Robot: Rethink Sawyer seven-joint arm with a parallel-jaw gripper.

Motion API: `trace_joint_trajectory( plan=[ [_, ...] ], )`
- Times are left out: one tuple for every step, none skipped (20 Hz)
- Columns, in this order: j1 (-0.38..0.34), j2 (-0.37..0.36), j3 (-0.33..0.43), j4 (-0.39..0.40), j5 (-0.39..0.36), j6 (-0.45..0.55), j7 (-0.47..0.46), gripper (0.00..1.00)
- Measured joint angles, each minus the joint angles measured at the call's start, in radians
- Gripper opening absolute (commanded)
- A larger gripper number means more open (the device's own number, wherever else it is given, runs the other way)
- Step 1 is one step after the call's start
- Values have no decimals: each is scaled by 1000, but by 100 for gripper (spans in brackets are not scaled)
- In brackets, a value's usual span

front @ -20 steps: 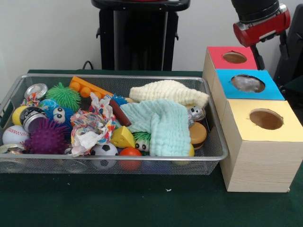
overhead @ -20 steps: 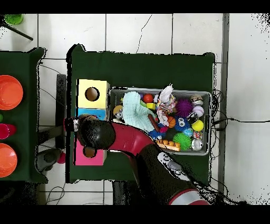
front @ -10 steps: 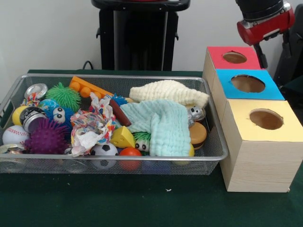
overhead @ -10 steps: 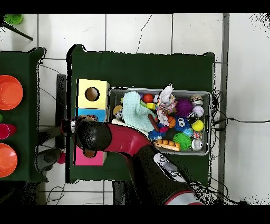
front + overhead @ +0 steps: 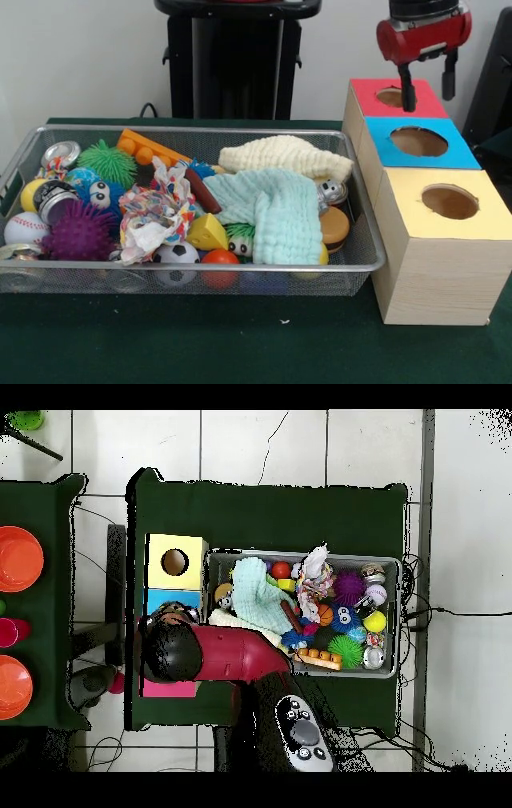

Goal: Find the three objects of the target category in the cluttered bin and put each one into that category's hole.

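Bin (image 5: 364, 240) of clutter left of three boxes (image 5: 436, 240)

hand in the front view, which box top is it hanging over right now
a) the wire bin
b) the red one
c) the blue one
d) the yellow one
c: in the front view the hand hangs open and empty over the blue-topped box, one fingertip just above its hole, with the yellow-topped box nearer the camera.
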Motion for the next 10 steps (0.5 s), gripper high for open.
trace_joint_trajectory(
  plan=[
    [9, -3, -16, -6, -13, 0, 0, 100],
    [19, -7, -33, -12, -25, 0, 0, 100],
    [31, -12, -59, -22, -44, 0, 0, 100],
    [36, -15, -71, -27, -52, 0, 0, 100],
    [45, -19, -96, -39, -67, 0, 0, 100],
    [48, -21, -108, -45, -74, 0, 0, 100],
    [49, -23, -117, -49, -78, 0, 0, 100],
    [49, -28, -131, -56, -85, 0, 0, 100],
    [48, -31, -139, -60, -89, 0, 0, 100],
    [45, -39, -155, -67, -91, 0, 0, 100]
  ],
)
